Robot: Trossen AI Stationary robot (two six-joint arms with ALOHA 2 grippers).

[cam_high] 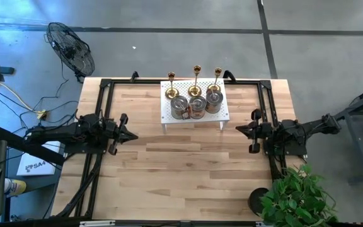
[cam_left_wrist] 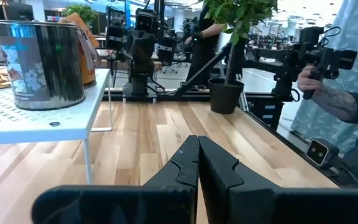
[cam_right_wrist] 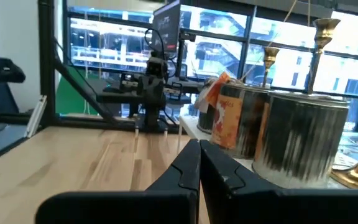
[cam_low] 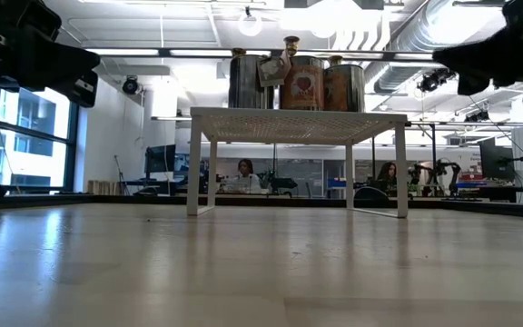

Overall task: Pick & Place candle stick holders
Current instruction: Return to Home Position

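On rack (cam_high: 167,112), candle stick holders (cam_high: 196,104), labels (cam_low: 305,88) illegible, left arm (cam_high: 80,131), right arm (cam_high: 292,132) aside

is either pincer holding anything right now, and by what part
Nothing is held. The left pincer and right pincer are both shut and empty; all three candle stick holders stand on the white rack.

Overhead camera looks straight down, low camera level; both show rack (cam_high: 214,116).
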